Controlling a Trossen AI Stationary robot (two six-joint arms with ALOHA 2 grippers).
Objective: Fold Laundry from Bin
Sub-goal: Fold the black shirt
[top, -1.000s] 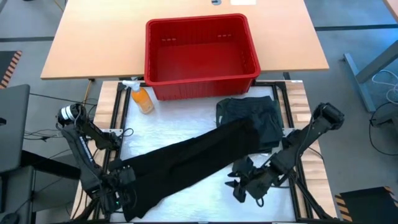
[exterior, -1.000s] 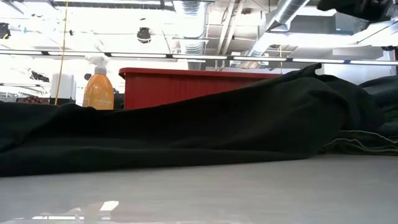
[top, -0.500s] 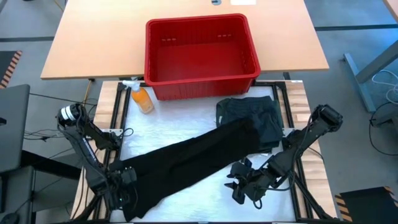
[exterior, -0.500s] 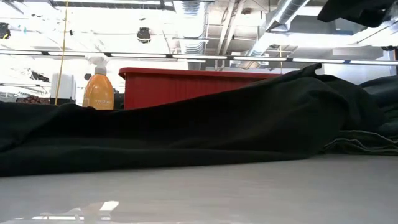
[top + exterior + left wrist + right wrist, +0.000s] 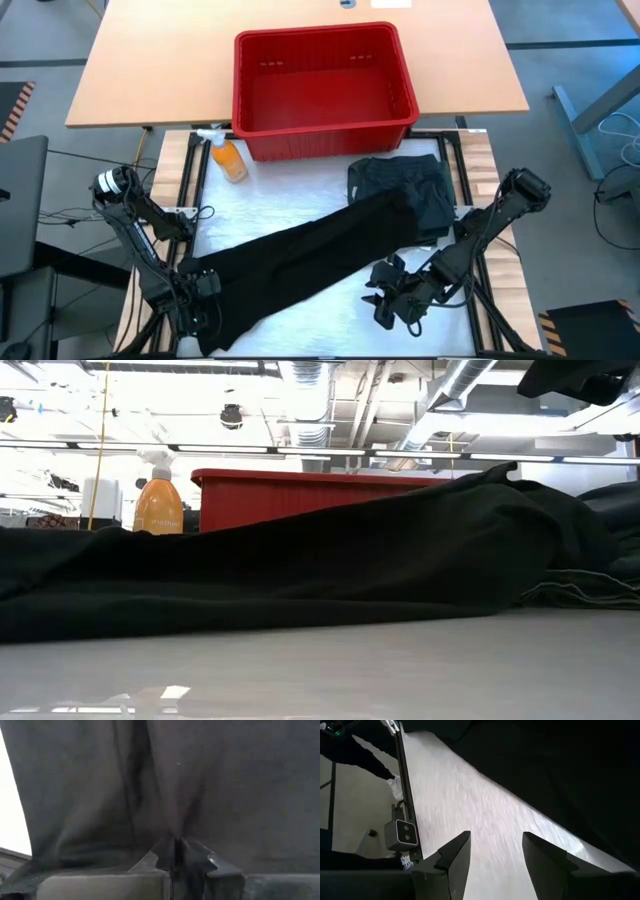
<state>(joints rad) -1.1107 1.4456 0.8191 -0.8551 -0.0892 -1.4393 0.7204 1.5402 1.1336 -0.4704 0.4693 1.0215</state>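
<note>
Long black trousers lie flat and slantwise on the white table, from near left to far right; in the low view the trousers fill the middle. Their far end rests on a folded dark garment. The red bin stands behind, on the wooden table. My left gripper is at the trousers' near-left end, shut on the cloth. My right gripper stands open over bare table beside the trousers' near edge, with nothing between its fingers. My left gripper pinches a small pucker of the trousers' cloth between its two fingers, near the near-left end. The fingers come from above, pointing down. The cloth lies on the table, with creases drawn in toward the fingertips; one layer or several, I cannot tell.
An orange spray bottle stands at the bin's near-left corner, also showing in the low view as the bottle. Black frame rails border the white table on both sides. Bare white table lies near the front edge.
My left gripper has sunk a little onto the trousers' near-left end. The trousers and the folded garment lie as before.
</note>
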